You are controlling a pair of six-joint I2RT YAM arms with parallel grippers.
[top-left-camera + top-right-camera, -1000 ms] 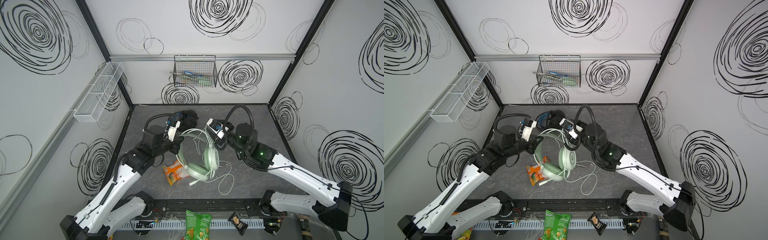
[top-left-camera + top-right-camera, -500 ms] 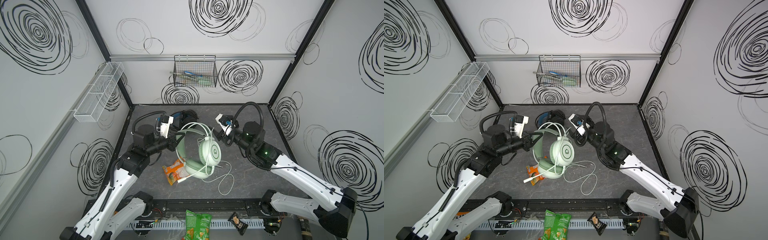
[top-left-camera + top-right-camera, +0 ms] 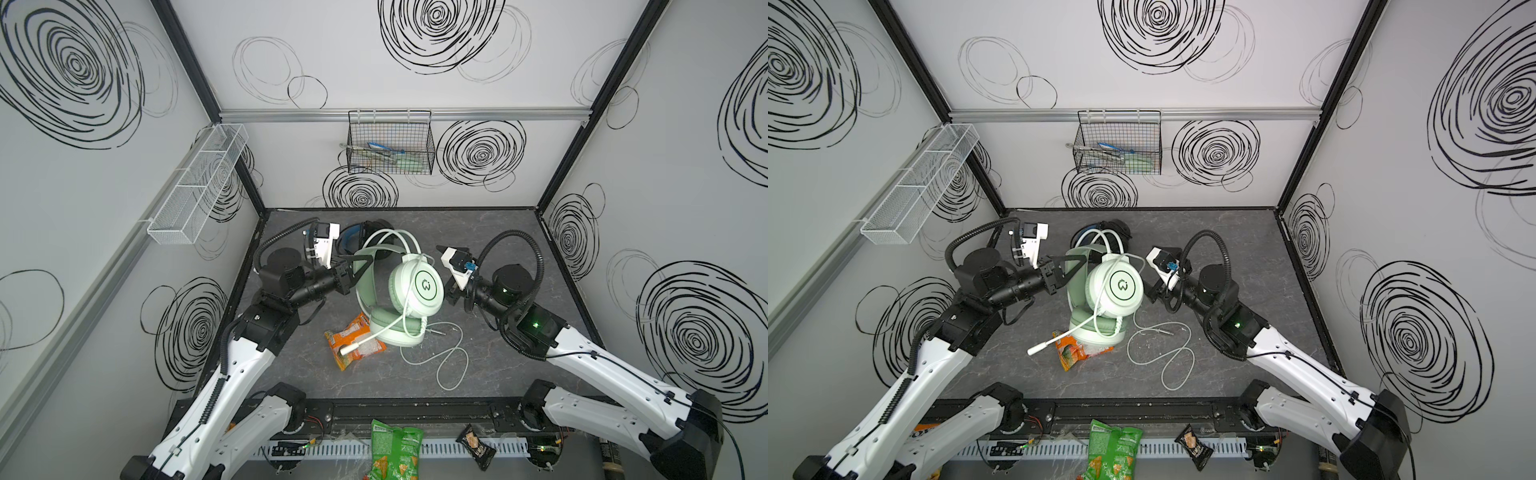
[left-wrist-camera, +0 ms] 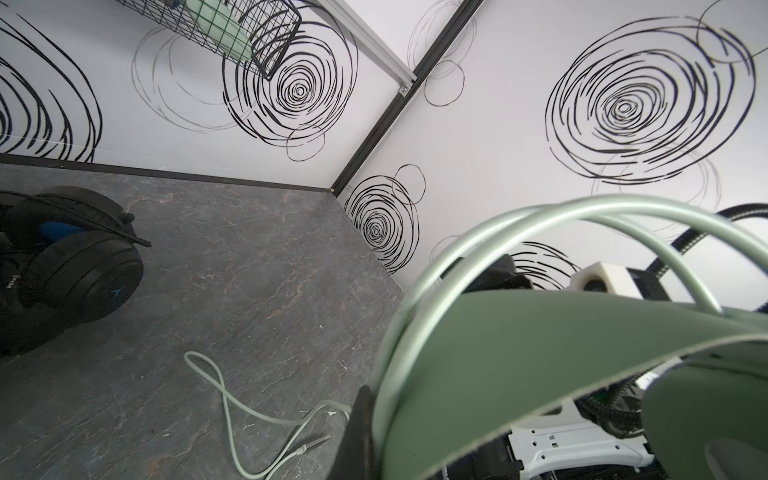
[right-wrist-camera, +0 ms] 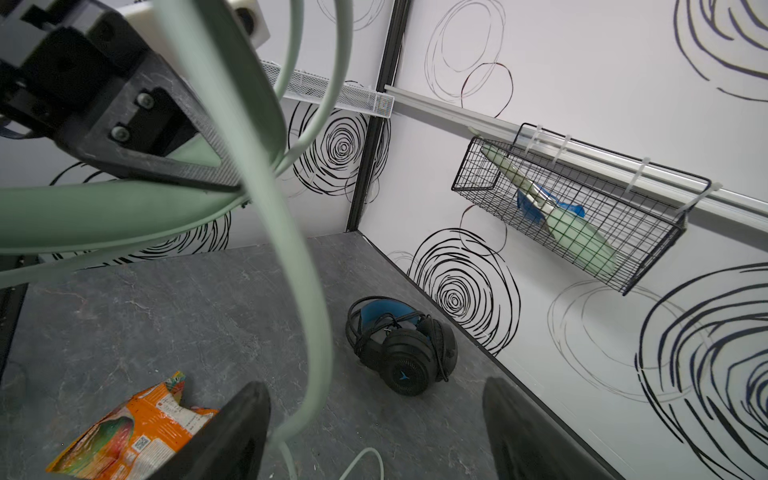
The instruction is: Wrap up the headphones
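Observation:
The pale mint-green headphones [image 3: 417, 286] [image 3: 1119, 286] hang tilted above the table's middle. My left gripper [image 3: 365, 262] [image 3: 1076, 264] is shut on their headband [image 4: 540, 353]. The lower earcup hangs clear of the table, and the whitish cable [image 3: 449, 357] lies in loops on the right. My right gripper [image 5: 378, 415] stands open just right of the upper earcup. A stretch of cable [image 5: 309, 340] hangs loose between its fingers, close to one finger [image 5: 245, 419]. The black headphones [image 3: 365, 237] [image 5: 405, 353] [image 4: 75, 266] lie at the back with their cable wound round them.
An orange snack bag [image 3: 349, 336] [image 5: 133, 432] lies under the mint microphone boom [image 3: 361, 343]. A green chip bag [image 3: 392, 449] and a small dark packet [image 3: 476, 446] sit at the front rail. A black wire basket [image 3: 390, 145] and a white mesh shelf [image 3: 199, 183] hang on the walls.
My left gripper has raised the mint headphones, so one earcup now faces up. My right gripper has opened.

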